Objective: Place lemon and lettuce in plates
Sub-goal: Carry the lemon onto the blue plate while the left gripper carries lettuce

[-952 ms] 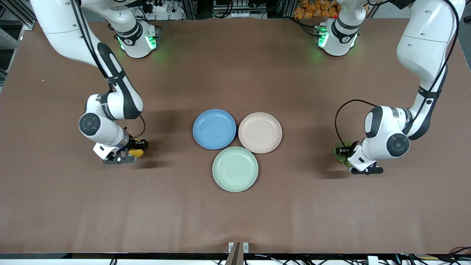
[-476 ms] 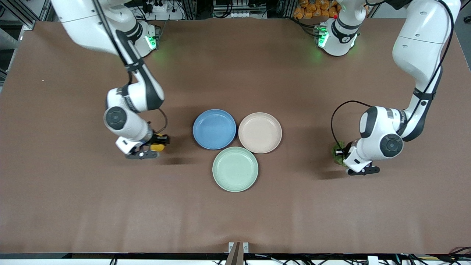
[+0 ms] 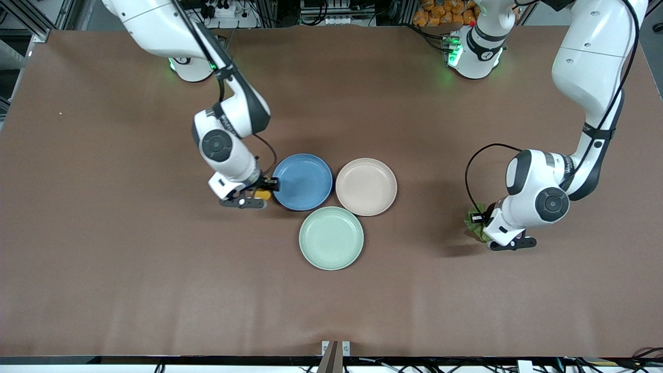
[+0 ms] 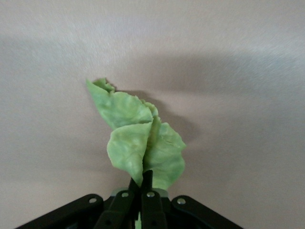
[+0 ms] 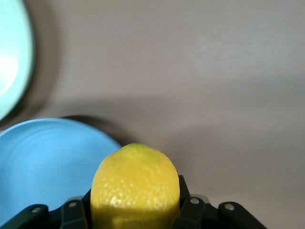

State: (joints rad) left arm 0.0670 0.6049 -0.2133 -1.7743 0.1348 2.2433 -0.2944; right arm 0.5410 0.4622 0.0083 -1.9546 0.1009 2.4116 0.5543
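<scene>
My right gripper [image 3: 263,190] is shut on the yellow lemon [image 3: 264,195] and holds it low beside the blue plate's [image 3: 302,182] rim, toward the right arm's end. In the right wrist view the lemon [image 5: 136,183] fills the space between the fingers, with the blue plate [image 5: 43,162] just past it. The beige-pink plate [image 3: 366,186] lies beside the blue one. My left gripper [image 3: 479,220] is shut on the green lettuce [image 3: 472,218] toward the left arm's end of the table. The leaf [image 4: 138,143] sticks out from the pinched fingertips [image 4: 151,179].
A pale mint-green plate [image 3: 331,238] lies nearer the front camera, touching both other plates; its edge [image 5: 12,62] shows in the right wrist view. Brown table cloth [image 3: 155,285] surrounds the plates. Both arm bases stand at the table's back edge.
The right arm has carried the lemon across the table up to the blue plate's rim. The left gripper has closed on the lettuce and shifted only slightly.
</scene>
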